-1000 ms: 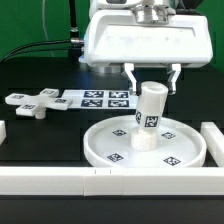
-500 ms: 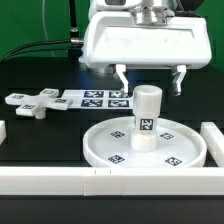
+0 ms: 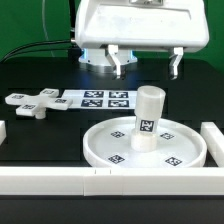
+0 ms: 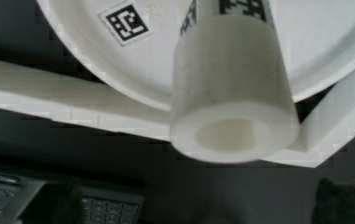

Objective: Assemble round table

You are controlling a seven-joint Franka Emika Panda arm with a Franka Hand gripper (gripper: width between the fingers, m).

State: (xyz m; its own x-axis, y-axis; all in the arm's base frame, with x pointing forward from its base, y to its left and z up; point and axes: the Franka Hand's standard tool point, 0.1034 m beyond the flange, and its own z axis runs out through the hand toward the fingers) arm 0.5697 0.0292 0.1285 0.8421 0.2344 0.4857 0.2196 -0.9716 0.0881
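The large round rimmed disc [image 3: 143, 144] lies flat near the front of the table. The short thick cylinder leg [image 3: 149, 117] stands upright at its centre, with a square tag on its side. My gripper [image 3: 147, 62] is open and empty, well above the leg, its two fingers spread either side. The small cross-shaped base [image 3: 33, 103] lies on the table at the exterior view's left. In the wrist view I look down on the hollow top of the leg [image 4: 236, 133] and the disc [image 4: 103, 55] beneath it.
The marker board [image 3: 96, 98] lies behind the disc. Long white border walls [image 3: 60, 180] run along the front, with another wall piece [image 3: 214, 140] at the exterior view's right. Black cables trail at the back left.
My gripper has opened, let go of the leg and risen straight up. The leg stays standing upright on the disc.
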